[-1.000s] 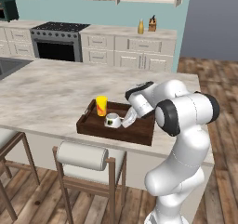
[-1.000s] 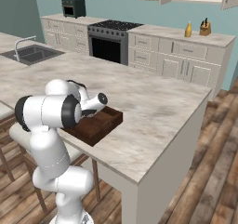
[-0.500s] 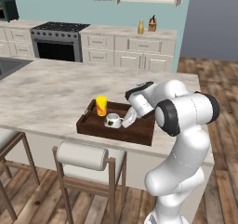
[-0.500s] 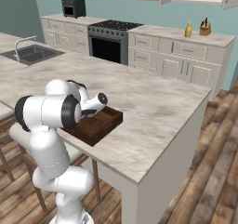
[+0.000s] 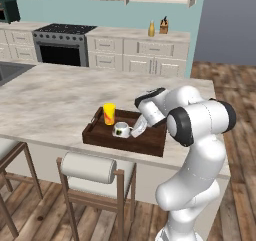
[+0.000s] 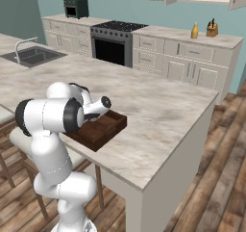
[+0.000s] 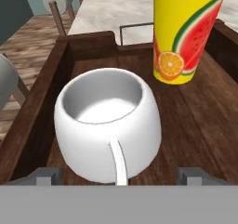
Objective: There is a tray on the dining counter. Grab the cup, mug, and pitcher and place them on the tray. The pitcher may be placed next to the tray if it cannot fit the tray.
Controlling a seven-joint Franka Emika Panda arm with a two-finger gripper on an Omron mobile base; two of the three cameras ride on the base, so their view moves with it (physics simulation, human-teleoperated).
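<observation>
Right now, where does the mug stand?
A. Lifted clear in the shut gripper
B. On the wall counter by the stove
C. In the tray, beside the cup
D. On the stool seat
C: the mug stands upright on the floor of the tray, beside the cup, with the gripper open around it.

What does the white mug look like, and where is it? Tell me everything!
The mug is small, squat and round, glossy white-grey, with a thin handle facing the hand camera. It looks empty inside. It stands upright on the floor of the brown wooden tray, near a corner, with the yellow cup close behind it but apart. The open gripper sits either side of the mug without squeezing it.
</observation>
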